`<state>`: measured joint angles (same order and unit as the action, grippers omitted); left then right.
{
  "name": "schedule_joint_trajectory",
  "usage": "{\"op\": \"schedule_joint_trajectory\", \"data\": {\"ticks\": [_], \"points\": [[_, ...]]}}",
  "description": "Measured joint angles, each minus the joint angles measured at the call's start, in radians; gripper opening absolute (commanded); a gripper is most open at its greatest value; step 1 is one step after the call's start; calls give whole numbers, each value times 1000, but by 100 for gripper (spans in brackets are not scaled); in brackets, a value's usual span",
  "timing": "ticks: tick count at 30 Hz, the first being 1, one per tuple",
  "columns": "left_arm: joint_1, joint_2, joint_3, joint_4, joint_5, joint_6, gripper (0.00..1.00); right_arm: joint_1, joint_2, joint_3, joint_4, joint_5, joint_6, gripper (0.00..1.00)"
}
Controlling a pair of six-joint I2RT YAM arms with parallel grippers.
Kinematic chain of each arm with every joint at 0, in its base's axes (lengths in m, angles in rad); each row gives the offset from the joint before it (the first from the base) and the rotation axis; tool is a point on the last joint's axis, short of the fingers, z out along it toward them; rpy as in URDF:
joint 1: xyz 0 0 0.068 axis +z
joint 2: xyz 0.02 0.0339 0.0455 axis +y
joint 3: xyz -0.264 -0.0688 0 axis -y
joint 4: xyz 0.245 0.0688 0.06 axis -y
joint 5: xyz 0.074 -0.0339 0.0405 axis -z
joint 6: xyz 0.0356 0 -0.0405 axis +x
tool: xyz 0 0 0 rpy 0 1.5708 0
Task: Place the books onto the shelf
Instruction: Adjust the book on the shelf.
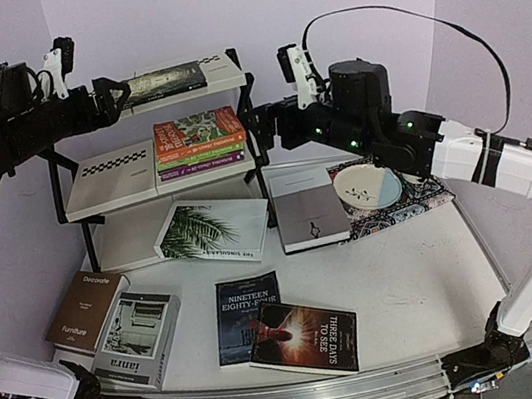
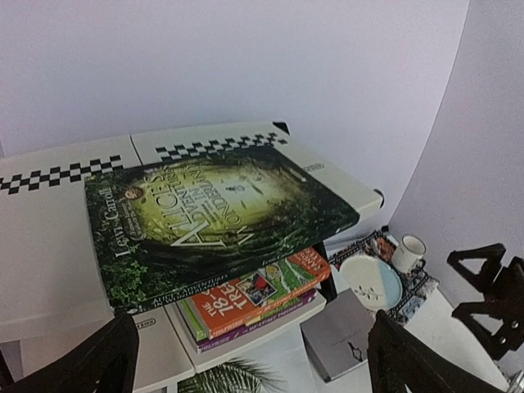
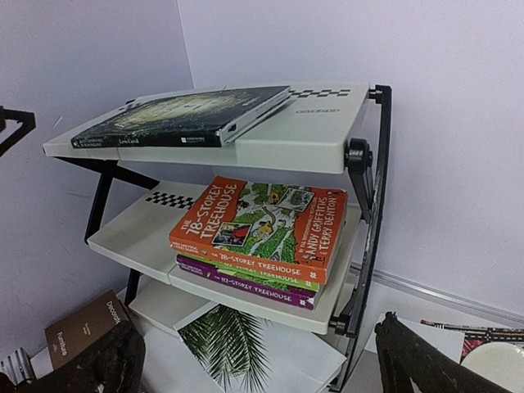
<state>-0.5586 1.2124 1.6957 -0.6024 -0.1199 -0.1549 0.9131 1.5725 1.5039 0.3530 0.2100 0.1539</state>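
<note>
- I am watching the left gripper (image 1: 118,94) hovering at the left end of the shelf's (image 1: 220,65) top tier. In its wrist view the fingers (image 2: 98,360) are standing wide apart with nothing between them.
- The right gripper (image 1: 261,127) is hanging just beside the shelf's right frame, level with the middle tier. Its jaws are likewise spread and gripping nothing.
- The dark green Alice book (image 1: 164,81) is lying flat on the top tier, its near corner jutting over the front edge.
- The Treehouse stack (image 1: 199,141) is sitting on the right half of the middle tier, orange on top, with green and purple below (I am reading 3 layers in the right wrist view).
- 5 books are lying on the table (image 1: 409,268):
- The white palm-leaf book (image 1: 212,230) is on the shelf's bottom tier, and the grey book (image 1: 306,210) is just right of it, touching the placemat (image 1: 428,196).
- The brown book (image 1: 84,309) and the grey photo-cover book (image 1: 146,337) are lying side by side at the near left.
- The Nineteen Eighty-Four novel (image 1: 246,316) is sitting near centre, with the Three Days to See novel (image 1: 303,338) overlapping its lower right corner.
- A plate (image 1: 365,187) is resting on the placemat.
</note>
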Motion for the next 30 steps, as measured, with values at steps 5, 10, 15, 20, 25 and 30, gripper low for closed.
{"op": "schedule_joint_trajectory", "data": {"ticks": [5, 10, 15, 20, 25, 30], "points": [[181, 87, 85, -73, 159, 56, 100, 0, -59, -42, -9, 1, -1, 98], [244, 117, 92, -113, 237, 83, 99, 0, -95, -59, -15, 7, -5, 98], [265, 117, 92, -116, 298, 131, 95, 0, -99, -60, -25, 11, -9, 98], [272, 117, 91, -116, 297, 198, 86, 0, -99, -60, -37, 11, -11, 98], [272, 117, 89, -112, 278, 264, 85, 0, -99, -60, -40, 11, -11, 98], [272, 116, 70, -104, 276, 345, 84, 0, -99, -60, -40, 10, -11, 98]]}}
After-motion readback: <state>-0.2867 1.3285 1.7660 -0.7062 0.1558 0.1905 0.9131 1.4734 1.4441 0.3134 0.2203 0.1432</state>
